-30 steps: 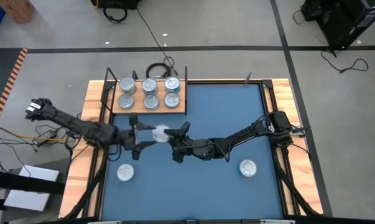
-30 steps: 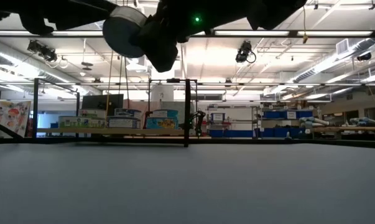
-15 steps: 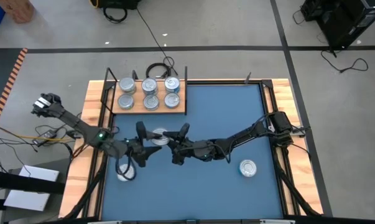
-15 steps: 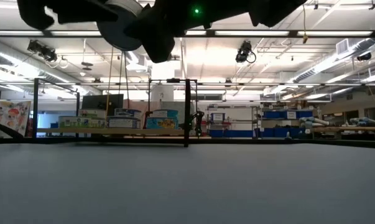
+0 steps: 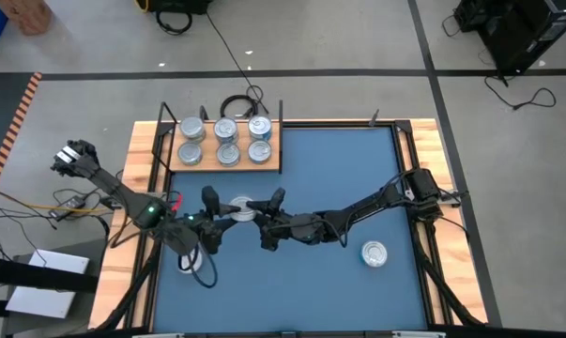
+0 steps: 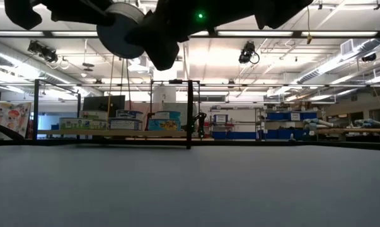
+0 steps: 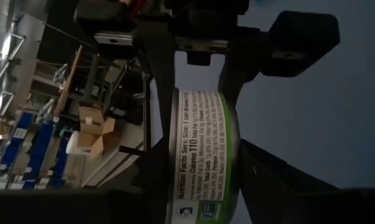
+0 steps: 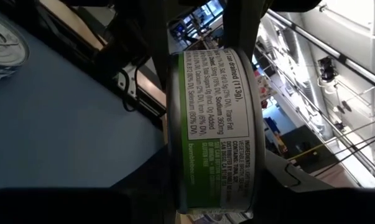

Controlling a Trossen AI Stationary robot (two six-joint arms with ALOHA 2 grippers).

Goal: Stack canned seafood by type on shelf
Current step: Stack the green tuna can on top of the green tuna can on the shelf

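One tin [image 5: 243, 207] with a green label is held in the air over the blue mat [image 5: 358, 169], between my two grippers. My left gripper [image 5: 224, 214] comes from the left and my right gripper [image 5: 261, 218] from the right, and each is shut on it. The tin shows its label in both wrist views [image 7: 203, 149] [image 8: 212, 124] and shows high up in the low view [image 6: 121, 28]. Several tins [image 5: 226, 141] stand on their bases on the wooden shelf [image 5: 224, 168] at the far left. My left gripper pinches the tin by its two flat faces [image 7: 176, 186] between its two fingers, coming level from the table's left. The tin is roughly level, lid up, and clear of the mat. My right gripper pinches the same tin by its two flat faces [image 8: 173, 177] between its two fingers, coming level from the table's right, opposite the left gripper. The label side [image 8: 215, 93] faces the wrist camera. The tin is clear of the mat.
One tin [image 5: 374, 253] lies on the mat at the near right. Another [image 5: 187, 262] lies at the near left, partly under my left arm. A black cable [image 5: 237, 103] lies behind the shelf. Wooden borders [image 5: 142, 188] flank the mat.
My left arm has swung its elbow toward the table's near edge, and its gripper has turned about the tin. The tin has shifted slightly toward the near edge. It stays in the air between the two grippers.
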